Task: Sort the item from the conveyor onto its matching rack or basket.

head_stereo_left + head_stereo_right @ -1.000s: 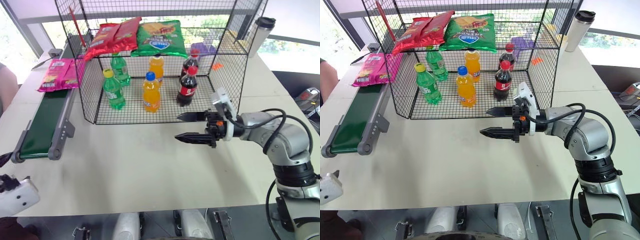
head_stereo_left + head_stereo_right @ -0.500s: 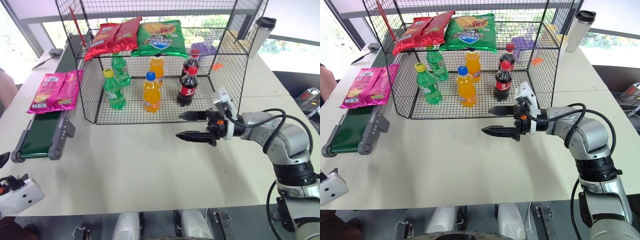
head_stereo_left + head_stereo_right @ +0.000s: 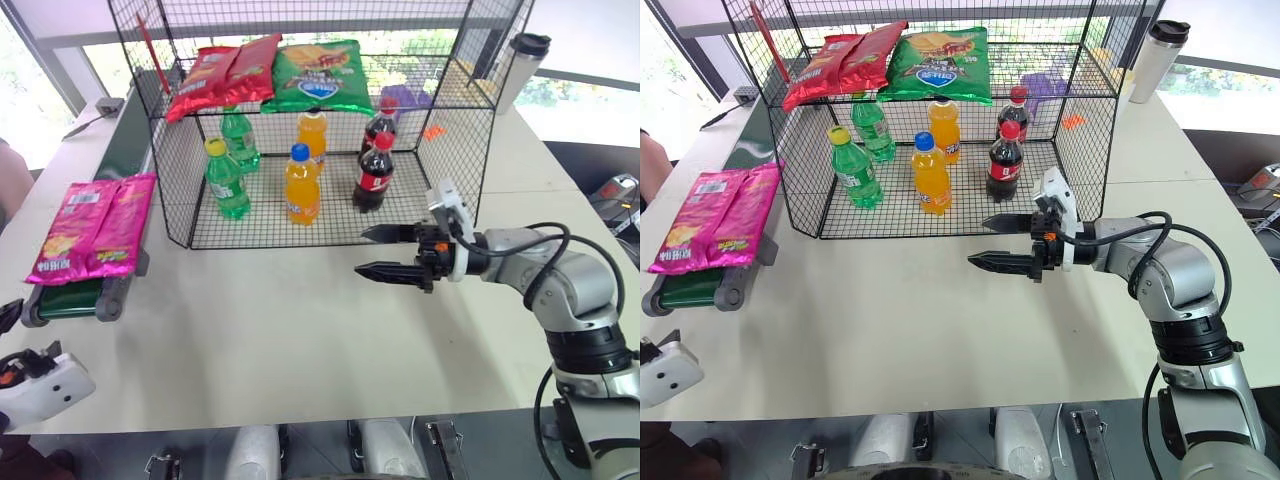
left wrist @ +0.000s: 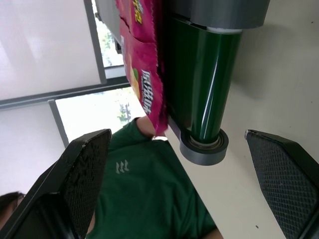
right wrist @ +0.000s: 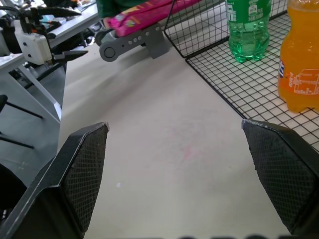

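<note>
The item, a shiny magenta packet (image 3: 90,228) with yellow print, lies flat across the near end of the dark-green conveyor (image 3: 72,299), overhanging its rails. The black wire rack (image 3: 462,150) stands to its right, with chip bags on its upper shelf and bottles on its floor. My left gripper (image 4: 175,133) hangs open and empty just in front of the conveyor's end roller (image 4: 203,144); the packet (image 4: 142,64) lies beyond it. My right gripper (image 3: 360,251) is open and empty above the table in front of the rack, pointing left.
Red chip bags (image 3: 220,70) and a green chip bag (image 3: 322,75) lie on the upper shelf. Green, orange and cola bottles (image 3: 302,185) stand below. A tumbler (image 3: 522,70) stands at the back right. A person in a green shirt (image 4: 144,199) stands beside the conveyor's end.
The magenta packet has travelled along the belt from beside the rack to the conveyor's near end. Both grippers have stayed in place, open.
</note>
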{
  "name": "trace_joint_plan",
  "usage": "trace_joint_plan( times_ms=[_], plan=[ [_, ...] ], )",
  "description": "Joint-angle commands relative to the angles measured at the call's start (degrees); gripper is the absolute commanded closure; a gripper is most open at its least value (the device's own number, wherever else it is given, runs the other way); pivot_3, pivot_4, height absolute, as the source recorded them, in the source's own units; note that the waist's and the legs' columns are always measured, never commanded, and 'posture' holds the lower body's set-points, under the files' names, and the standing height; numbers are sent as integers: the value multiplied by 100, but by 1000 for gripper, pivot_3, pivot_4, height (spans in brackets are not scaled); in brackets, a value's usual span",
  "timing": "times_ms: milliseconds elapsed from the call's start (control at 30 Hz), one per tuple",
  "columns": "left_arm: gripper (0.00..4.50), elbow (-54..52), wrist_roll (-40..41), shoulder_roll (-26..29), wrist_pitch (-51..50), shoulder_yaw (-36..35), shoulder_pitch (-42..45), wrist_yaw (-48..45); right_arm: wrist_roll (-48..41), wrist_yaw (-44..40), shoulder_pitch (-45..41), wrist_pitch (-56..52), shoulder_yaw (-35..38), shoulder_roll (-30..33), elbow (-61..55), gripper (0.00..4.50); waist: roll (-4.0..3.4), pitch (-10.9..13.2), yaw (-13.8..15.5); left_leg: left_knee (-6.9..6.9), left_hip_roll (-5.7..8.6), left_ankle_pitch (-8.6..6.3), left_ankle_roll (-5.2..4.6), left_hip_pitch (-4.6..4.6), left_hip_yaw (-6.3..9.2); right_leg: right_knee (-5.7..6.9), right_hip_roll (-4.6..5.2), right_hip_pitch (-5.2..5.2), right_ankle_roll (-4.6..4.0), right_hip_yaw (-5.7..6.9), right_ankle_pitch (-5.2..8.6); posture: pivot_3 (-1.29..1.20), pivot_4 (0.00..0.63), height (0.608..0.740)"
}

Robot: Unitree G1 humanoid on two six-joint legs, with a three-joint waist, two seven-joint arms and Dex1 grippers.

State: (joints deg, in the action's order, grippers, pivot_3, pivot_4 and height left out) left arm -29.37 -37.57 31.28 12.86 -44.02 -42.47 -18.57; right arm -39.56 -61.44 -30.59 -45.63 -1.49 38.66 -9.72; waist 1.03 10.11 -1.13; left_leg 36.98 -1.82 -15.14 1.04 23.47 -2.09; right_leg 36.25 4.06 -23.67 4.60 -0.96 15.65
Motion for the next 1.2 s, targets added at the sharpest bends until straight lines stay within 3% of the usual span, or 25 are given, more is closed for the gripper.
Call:
trace_joint_plan(
  times_ms=[33, 500, 600, 767, 867, 1067, 1200],
  plan=[
    [0, -49, -40, -29, 7, -84, -41, 120, 11, -23, -27, 109, 83, 1, -21, 75, 0, 0, 0, 0, 0, 0, 0, 0, -1, 0, 0, 0, 0, 0, 0, 0, 150, 740],
    [0, 25, -72, 21, 55, -4, -17, 141, 140, 19, 27, 218, 57, -66, 23, 75, 0, 0, 4, 1, 1, 0, 0, 0, -1, 1, 0, 1, 0, 0, -1, 0, 150, 740],
    [874, 113, -102, 156, 49, 103, 130, 120, 143, 41, 42, 227, 63, -71, 12, 0, 1, -1, 11, 2, 1, 0, -1, 0, -2, 2, 0, 1, 1, 2, -1, 0, 150, 740],
    [3266, 165, -125, 219, 49, 140, 194, 150, 176, 70, 69, 259, 83, -86, 14, 0, 2, -3, 3, 3, 2, 0, -1, 0, -3, 2, 0, 2, 1, 1, -1, 0, 150, 740],
    [4460, 86, -108, 146, 24, 57, 133, 173, 203, 67, 77, 285, 75, -112, 31, 0, 2, -3, -5, 2, 2, 0, -1, 0, -3, 2, 0, 1, 2, 2, -2, 0, 150, 740],
    [4460, -288, 314, -97, 26, -433, -202, 84, 263, 34, 52, 341, 12, -178, 144, 0, 6, -5, -3, 3, 1, 0, -1, -1, -4, 4, 0, 1, 2, 2, -2, 0, 150, 740],
    [4460, -694, 1916, -140, -233, -1231, -431, -587, 340, -66, -56, 417, -38, -201, 369, 0, 16, -12, 3, 6, 1, 0, 0, -2, -4, 4, 0, 2, 2, 2, -2, 0, 150, 740]
  ],
)
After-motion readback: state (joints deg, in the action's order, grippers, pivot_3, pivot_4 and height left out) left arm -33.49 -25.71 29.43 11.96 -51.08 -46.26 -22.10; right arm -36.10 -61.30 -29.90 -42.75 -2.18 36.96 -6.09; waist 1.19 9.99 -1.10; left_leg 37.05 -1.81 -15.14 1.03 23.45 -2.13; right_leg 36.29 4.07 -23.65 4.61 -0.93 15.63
